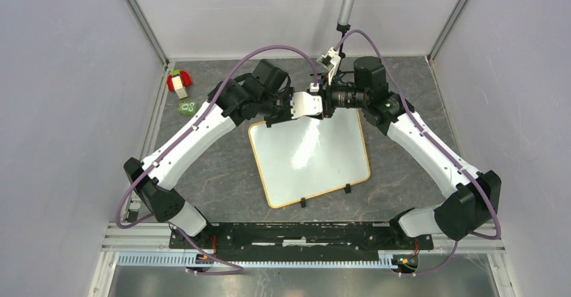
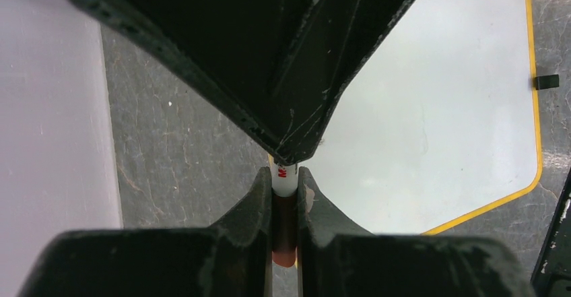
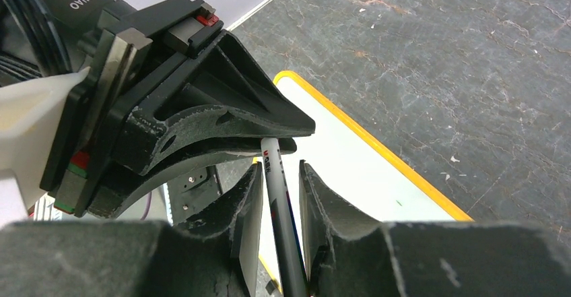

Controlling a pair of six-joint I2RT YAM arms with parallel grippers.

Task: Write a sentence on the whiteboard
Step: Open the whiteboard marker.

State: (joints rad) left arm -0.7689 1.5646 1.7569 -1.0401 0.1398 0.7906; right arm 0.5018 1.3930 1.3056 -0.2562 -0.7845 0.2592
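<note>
The whiteboard (image 1: 310, 159) lies flat mid-table with an orange-tan frame and two black clips (image 1: 304, 203) on its near edge. Its surface is blank in every view; no sentence shows. Both grippers meet above its far edge. My left gripper (image 1: 315, 106) (image 2: 285, 189) is shut on the dark red cap end of a marker (image 2: 285, 179). My right gripper (image 1: 327, 102) (image 3: 281, 176) is closing round the marker's white barrel (image 3: 275, 176). The board also shows in the left wrist view (image 2: 438, 108) and the right wrist view (image 3: 350, 169).
A red, white and green toy (image 1: 178, 81) and a small green piece (image 1: 187, 108) lie at the far left by the wall. A grey pole (image 1: 349, 1) hangs at the back. Enclosure walls stand on three sides.
</note>
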